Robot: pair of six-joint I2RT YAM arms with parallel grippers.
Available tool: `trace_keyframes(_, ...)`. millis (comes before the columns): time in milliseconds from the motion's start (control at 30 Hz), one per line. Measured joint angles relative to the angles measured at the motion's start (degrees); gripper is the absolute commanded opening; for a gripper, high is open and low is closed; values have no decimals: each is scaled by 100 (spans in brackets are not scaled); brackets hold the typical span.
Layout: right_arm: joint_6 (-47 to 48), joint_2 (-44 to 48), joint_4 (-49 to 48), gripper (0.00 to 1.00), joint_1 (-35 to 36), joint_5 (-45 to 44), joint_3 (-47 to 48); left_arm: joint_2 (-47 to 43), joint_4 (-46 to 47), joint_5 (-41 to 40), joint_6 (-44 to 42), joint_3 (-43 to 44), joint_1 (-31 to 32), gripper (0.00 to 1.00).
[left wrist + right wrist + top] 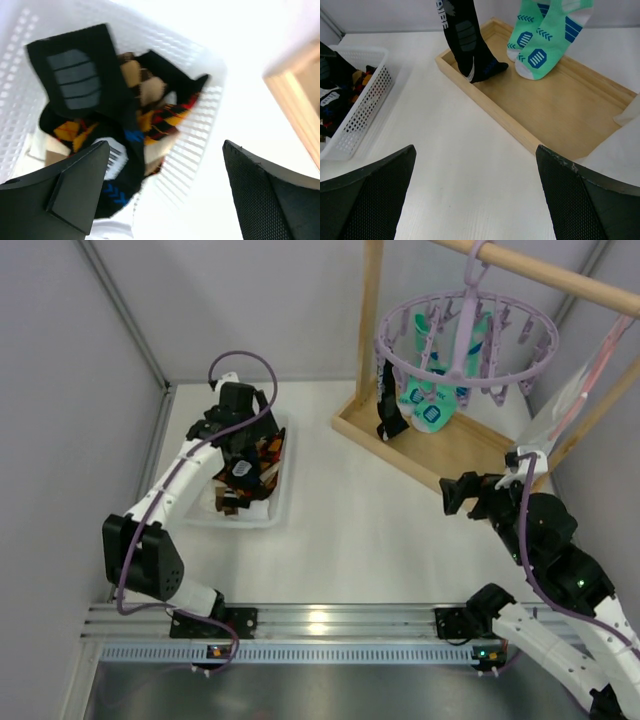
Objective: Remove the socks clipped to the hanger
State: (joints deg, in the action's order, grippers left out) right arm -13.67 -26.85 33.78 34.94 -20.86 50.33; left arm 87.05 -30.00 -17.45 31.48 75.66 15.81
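The lavender hanger (470, 340) hangs by its hook from the wooden rack's bar. A black sock (389, 405) and a pair of mint-teal socks (432, 405) hang clipped to it; the right wrist view also shows the black sock (465, 42) and the mint-teal socks (540, 37). Several black and argyle socks (115, 117) lie in the white basket (277, 502). My left gripper (253, 434) is open and empty just above that basket, also in the left wrist view (167, 192). My right gripper (462, 496) is open and empty over the table, short of the rack.
The wooden rack's tray base (450, 455) and upright post (368, 320) stand at the back right; the tray (560, 105) fills the right wrist view's top right. A clear bag (575, 390) hangs at the far right. Grey walls enclose the table.
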Motion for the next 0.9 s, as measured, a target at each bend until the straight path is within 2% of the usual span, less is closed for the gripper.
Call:
trace_keyframes(133, -4, 157, 42, 100, 0, -22, -9, -221, 214, 129, -306, 48, 688, 98)
trace_keyframes(200, -7, 310, 39, 100, 0, -20, -33, -273, 868, 726, -560, -87, 1211, 98)
trace_keyframes(333, -9, 732, 35, 99, 0, 203, -133, -221, 2846, 2050, -1047, -839, 1969, 98)
trace_keyframes(400, -9, 901, 7, 100, 0, 417, -138, 201, 3471, 2378, -1174, -793, 2116, 98)
trace_keyframes(500, -4, 1121, -26, 99, 0, 859, -138, 1338, 4266, 2597, -1294, -177, 2149, 98)
trace_keyframes(633, -7, 1259, -98, 99, 0, 1333, -138, 2767, 4725, 2712, -1436, 667, 2116, 98)
trace_keyframes(733, -7, 1294, -125, 99, 0, 1550, -138, 3414, 4894, 2765, -1513, 1128, 2092, 93)
trace_keyframes(767, -7, 1294, -125, 100, 0, 1604, -138, 3585, 4972, 2800, -1523, 1268, 2083, 78)
trace_keyframes(833, -4, 1292, -129, 100, 0, 1685, -146, 3823, 5036, 2857, -1545, 1523, 2072, 55)
trace_keyframes(867, -4, 1292, -136, 99, 0, 1720, -153, 3901, 5062, 2874, -1572, 1648, 2072, 49)
trace_keyframes(900, -2, 1290, -140, 99, 0, 1757, -160, 3958, 5084, 2876, -1602, 1768, 2072, 39)
